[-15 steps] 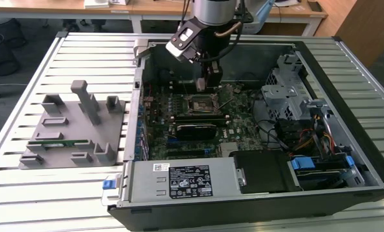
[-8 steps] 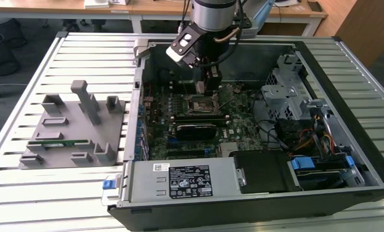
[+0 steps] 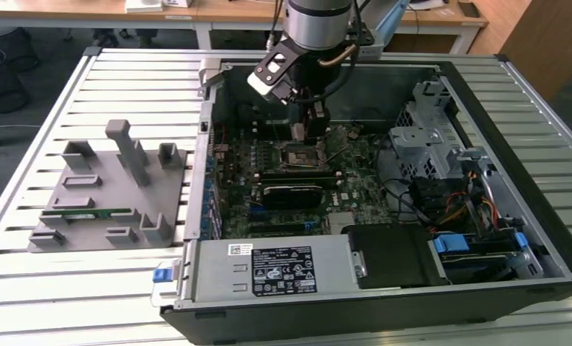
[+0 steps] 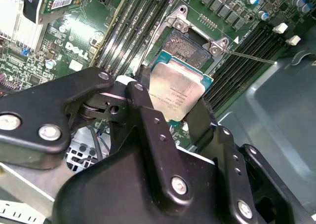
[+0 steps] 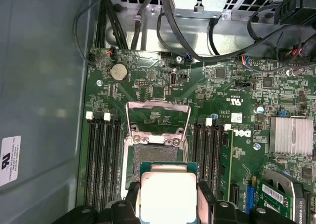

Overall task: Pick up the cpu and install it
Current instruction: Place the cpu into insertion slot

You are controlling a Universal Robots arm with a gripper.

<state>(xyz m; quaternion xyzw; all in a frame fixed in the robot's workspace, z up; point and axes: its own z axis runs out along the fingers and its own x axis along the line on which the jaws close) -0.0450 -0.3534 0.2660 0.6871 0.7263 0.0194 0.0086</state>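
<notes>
While the gripper (image 3: 305,130) hangs down inside the open computer case (image 3: 555,252), its black fingers (image 5: 132,198) are clamped on two opposite edges of the cpu (image 4: 178,92). The chip's silvery top faces the cameras in both wrist views. It is held above the green motherboard (image 3: 358,184), overlapping one edge of the socket (image 5: 153,152) and not seated in it. The socket lies open, with its metal load plate (image 5: 158,116) folded back and its thin lever (image 4: 252,57) sticking out to the side. Rows of dark memory slots (image 5: 101,160) flank the socket on both sides.

The case lies on its side on a table (image 3: 122,72) made of long pale metal slats, which run across the exterior view. On the exterior view's left, well apart from the case, a grey moulded fixture (image 3: 104,194) rests on the slats. It has several upright posts, and a green memory stick (image 3: 94,213) lies in one of its slots. Inside the case, a grey power supply (image 3: 266,270) fills the near edge. A metal drive cage (image 3: 430,137) with bundled cables sits toward the exterior view's right.

Beyond the table, the room shows pale desks (image 3: 228,11) along the far side. A dark wire bin (image 3: 3,43) stands on the grey floor at the exterior view's left, and a wooden cabinet (image 3: 545,36) stands at the exterior view's right.
</notes>
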